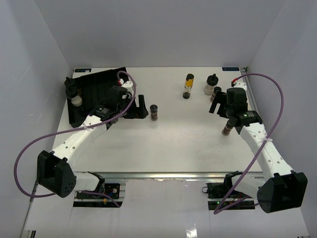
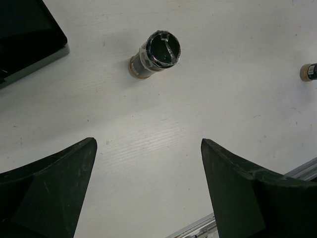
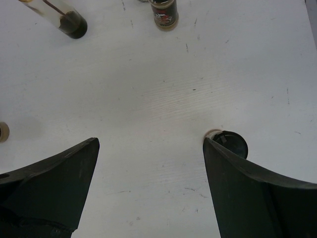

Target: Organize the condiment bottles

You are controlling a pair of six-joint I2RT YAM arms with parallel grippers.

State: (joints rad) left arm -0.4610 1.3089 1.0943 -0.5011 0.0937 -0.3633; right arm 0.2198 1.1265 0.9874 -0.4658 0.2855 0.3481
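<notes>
Condiment bottles stand scattered on the white table. A small dark jar [image 1: 154,112] [image 2: 154,53] stands just right of my open left gripper [image 1: 137,110] [image 2: 148,148]. The slim yellow-banded bottle [image 1: 188,86] [image 3: 67,20] and a pale jar [image 1: 211,85] are at the back. Another jar [image 1: 216,93] stands close to my right gripper [image 1: 217,103] [image 3: 151,144], which is open and holds nothing. A brown jar [image 1: 227,130] [image 3: 230,144] stands by the right arm, partly behind the right finger in the wrist view. One pale jar [image 1: 74,96] sits at the tray's left end.
The black ribbed tray [image 1: 96,89] [image 2: 25,29] lies tilted at the back left, under the left arm's wrist. White walls close the table on three sides. A metal rail [image 1: 168,174] runs along the near edge between the arm bases.
</notes>
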